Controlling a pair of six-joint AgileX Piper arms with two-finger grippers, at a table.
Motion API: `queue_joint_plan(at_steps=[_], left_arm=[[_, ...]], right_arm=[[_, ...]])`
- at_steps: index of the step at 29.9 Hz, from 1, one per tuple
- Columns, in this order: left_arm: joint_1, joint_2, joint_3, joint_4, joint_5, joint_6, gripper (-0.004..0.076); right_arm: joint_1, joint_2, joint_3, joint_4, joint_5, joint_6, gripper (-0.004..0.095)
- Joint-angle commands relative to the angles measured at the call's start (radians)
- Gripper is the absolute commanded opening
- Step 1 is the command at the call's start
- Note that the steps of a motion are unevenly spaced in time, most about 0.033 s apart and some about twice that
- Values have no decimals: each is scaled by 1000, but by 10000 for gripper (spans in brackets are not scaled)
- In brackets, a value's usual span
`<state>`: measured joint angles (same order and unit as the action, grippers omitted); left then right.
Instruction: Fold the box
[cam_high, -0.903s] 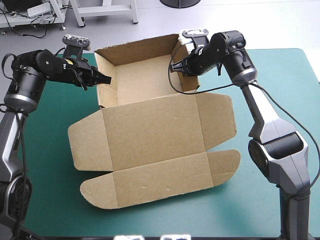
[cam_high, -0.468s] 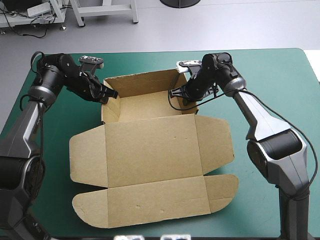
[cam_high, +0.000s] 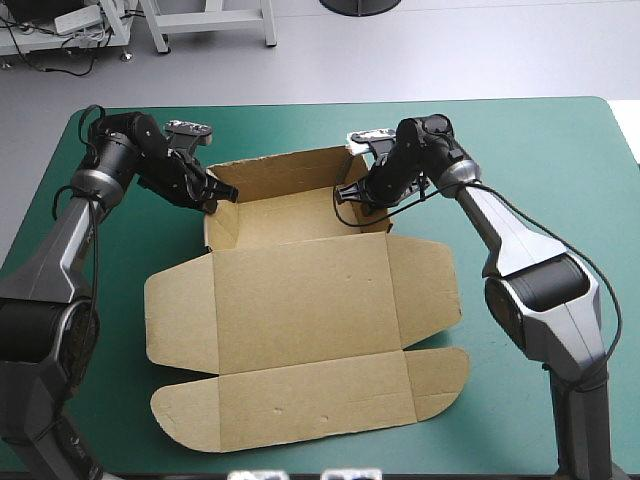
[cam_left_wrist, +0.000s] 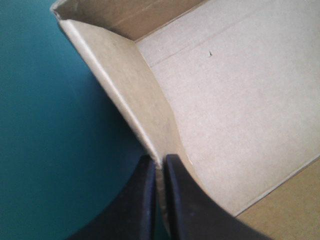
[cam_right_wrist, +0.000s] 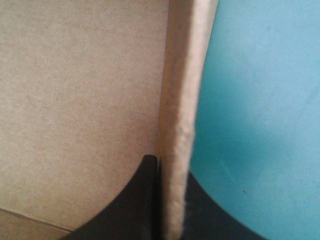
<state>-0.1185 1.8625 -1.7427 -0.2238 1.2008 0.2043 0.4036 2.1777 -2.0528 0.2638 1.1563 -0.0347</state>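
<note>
While the brown box (cam_high: 300, 290) rests at the middle of the teal-green bench (cam_high: 540, 150), its tray walls stand raised at the far side and its lid lies flat toward the near edge. On the tray's left wall the left gripper (cam_high: 212, 197) is pinched nearly closed. Opposite it, the right gripper (cam_high: 352, 192) clamps the right wall the same way.

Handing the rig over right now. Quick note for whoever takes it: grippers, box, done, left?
The box is an open tray toward the table's far edge, its lid flat toward the near edge.
The left gripper is shut on the box, pinching the left side wall.
The right gripper is shut on the box, pinching the right side wall.
Done: far and side walls raised.
Left: probably release and check that the walls hold.
</note>
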Motion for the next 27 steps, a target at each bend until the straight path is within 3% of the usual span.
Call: queue_joint_plan(at_steps=[1, 10, 13, 17, 21, 27], left_arm=[[-7, -48, -29, 2, -58, 15, -6], [-7, -48, -29, 2, -53, 15, 9], [-7, -48, -29, 2, -37, 15, 73], [-7, -35, -31, -14, -15, 15, 225], [-7, -30, -31, -19, -8, 15, 326], [-7, -30, -101, -45, 12, 15, 328]], right_arm=[[7, -72, -23, 15, -6, -73, -19], [7, -72, -23, -69, 3, -116, -2], [20, -72, -23, -114, 11, -142, 101], [38, -72, -23, -155, -3, -161, 273], [38, -72, -27, -169, -15, -161, 289], [38, -78, -90, -207, -6, -149, 289]])
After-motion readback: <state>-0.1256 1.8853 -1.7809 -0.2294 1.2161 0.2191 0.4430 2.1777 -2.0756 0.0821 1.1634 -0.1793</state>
